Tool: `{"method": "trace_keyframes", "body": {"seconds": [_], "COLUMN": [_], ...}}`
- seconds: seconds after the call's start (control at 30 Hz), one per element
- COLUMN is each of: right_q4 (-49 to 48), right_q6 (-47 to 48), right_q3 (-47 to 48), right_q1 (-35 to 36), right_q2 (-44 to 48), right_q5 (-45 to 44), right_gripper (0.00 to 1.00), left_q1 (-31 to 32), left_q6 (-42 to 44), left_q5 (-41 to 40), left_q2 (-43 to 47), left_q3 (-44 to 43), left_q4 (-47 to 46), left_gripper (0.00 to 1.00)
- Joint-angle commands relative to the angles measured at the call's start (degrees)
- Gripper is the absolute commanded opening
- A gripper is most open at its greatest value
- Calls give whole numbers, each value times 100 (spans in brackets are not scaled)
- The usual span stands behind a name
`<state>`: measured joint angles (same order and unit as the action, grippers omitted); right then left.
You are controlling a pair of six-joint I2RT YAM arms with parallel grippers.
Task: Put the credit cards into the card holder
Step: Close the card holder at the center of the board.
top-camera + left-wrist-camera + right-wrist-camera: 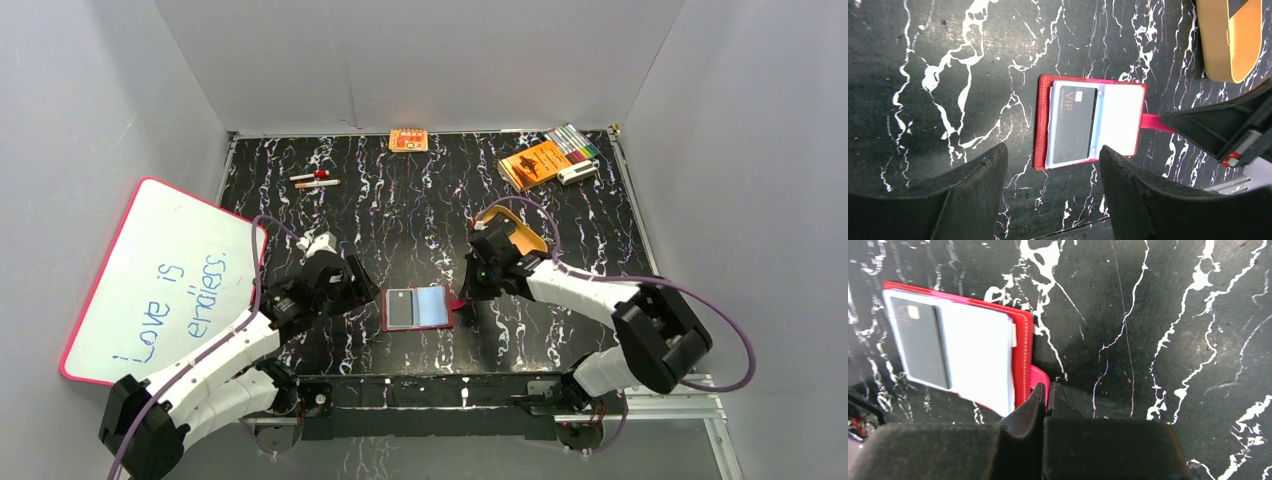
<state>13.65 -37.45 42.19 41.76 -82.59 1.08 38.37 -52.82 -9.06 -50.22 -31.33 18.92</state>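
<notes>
The card holder [418, 308] lies open on the black marbled table near its front edge, a dark red wallet with pale clear sleeves. A black credit card [1075, 122] sits in its left sleeve, also seen in the right wrist view as the dark card [918, 340]. My right gripper [1048, 387] is shut on the holder's pink-red snap tab [1040, 377] at the right edge of the card holder [1020, 355]. My left gripper [1053, 150] stands open just left of the card holder [1043, 125], touching nothing. From above, the left gripper [360, 285] and the right gripper [468, 293] flank the wallet.
A tan oval tray [522, 232] sits behind the right gripper. A whiteboard [160, 280] leans at the left. At the back are an orange booklet [533, 163], markers [572, 140], a small orange box [408, 140] and pens [314, 180].
</notes>
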Motion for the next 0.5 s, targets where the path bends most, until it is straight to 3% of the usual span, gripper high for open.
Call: {"method": "trace_keyframes", "body": {"seconds": [0.0,0.2,0.47], "right_q4": [158,607,634], "right_q6": [282,657,951], "right_q3": [-5,314,867], "right_q1": [-88,-113,-105], "right_q2": [717,1292,1383], "right_q5": [96,425,1429], "right_gripper": [0,0,0], "left_q1": [-6,-5,-1], "left_q6": [294,354,248], "left_q5": [553,1192,847], "left_q2": [-231,-712,-959], "left_q3": [-2,22,251], "left_q4": [-296,-757,-768], "left_gripper": [63,60,59]}}
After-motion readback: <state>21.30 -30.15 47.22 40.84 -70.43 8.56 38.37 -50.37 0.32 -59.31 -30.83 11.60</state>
